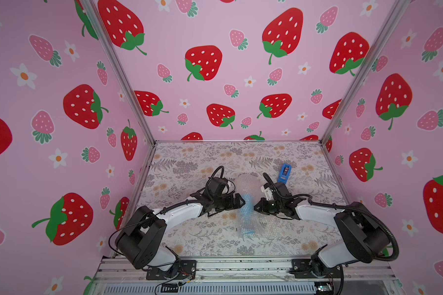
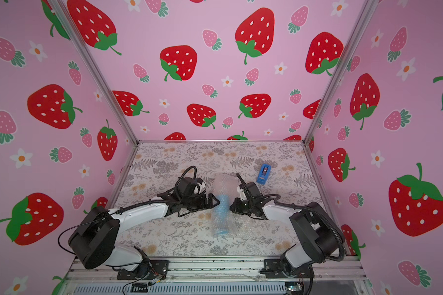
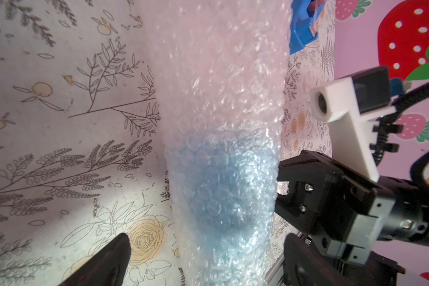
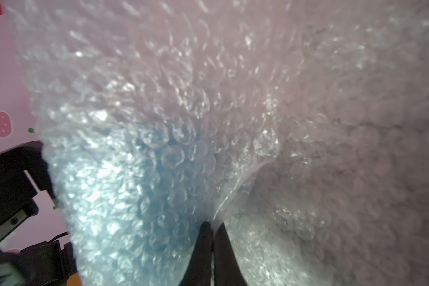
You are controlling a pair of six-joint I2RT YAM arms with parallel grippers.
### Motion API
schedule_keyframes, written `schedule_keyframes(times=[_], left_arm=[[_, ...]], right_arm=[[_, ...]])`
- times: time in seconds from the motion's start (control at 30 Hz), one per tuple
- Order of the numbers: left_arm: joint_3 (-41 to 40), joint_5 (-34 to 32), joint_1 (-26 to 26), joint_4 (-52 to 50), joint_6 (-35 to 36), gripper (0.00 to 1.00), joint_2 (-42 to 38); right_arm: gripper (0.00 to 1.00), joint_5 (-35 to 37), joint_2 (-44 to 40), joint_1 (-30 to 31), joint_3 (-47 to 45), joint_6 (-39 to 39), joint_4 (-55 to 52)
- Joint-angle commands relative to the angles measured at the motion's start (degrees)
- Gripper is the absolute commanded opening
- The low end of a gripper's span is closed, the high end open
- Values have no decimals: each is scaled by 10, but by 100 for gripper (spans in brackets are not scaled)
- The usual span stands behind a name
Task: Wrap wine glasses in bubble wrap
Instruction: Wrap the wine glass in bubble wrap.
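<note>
Through the bubble wrap [image 3: 221, 74], the goblet [image 3: 223, 193] reads in both wrist views only as a soft blue smear, its outline lost. The tape dispenser [image 3: 299, 29] is cropped by the frame edge (just a blue corner shows). Both dark fingers [image 3: 109, 260] of the left pincer [image 1: 237, 203] enter its own wrist view; the right pincer [image 4: 213, 244] is cut off just behind its tips.

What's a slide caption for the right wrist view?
Right pincer shut on a fold of bubble wrap, light-blue goblet showing through.
</note>
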Motion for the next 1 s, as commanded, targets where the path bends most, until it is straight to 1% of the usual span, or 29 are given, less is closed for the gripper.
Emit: schedule_keyframes(times=[0.0,0.23,0.6,0.97], left_arm=[[8,14,3,32,-21,99,9],[17,-6,5,32,-44,99,27],[30,-1,6,29,-58,99,41],[49,-4,-2,22,-70,99,61]], right_arm=[[7,0,13,6,-1,13,37],[7,9,42,16,6,17,58],[6,15,87,29,10,26,102],[6,28,103,45,12,25,104]])
